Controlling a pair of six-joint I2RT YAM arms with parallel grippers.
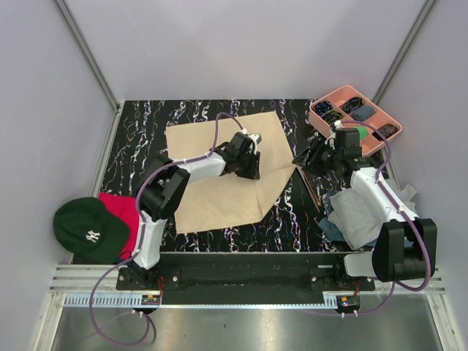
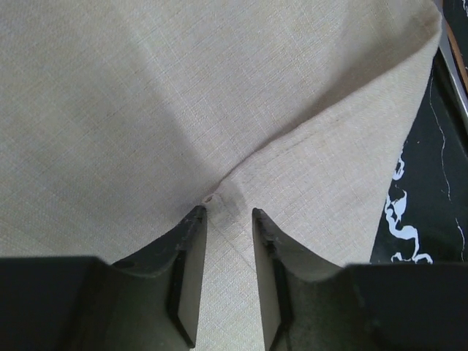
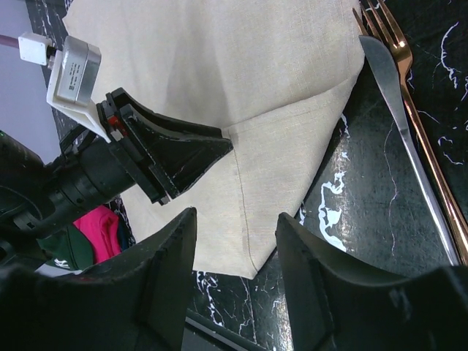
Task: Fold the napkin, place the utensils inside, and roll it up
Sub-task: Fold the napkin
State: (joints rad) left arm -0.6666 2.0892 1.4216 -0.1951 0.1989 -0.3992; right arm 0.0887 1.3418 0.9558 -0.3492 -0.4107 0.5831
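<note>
Left tool (image 2: 229,212) is down on napkin (image 2: 146,110) mid-worktop (image 1: 139,124), jaws narrowly apart astride the folded-over corner, nothing pinched. Risk: it grabs both layers and drags the fold askew. Right tool (image 3: 235,216) is open and empty; it could nudge the utensils (image 3: 401,124) just right of the napkin.

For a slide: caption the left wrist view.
Left gripper straddles a folded-over corner of the beige cloth napkin on black marbled table.

Black-and-white arms (image 1: 199,167), purple cables (image 1: 217,126)
</note>
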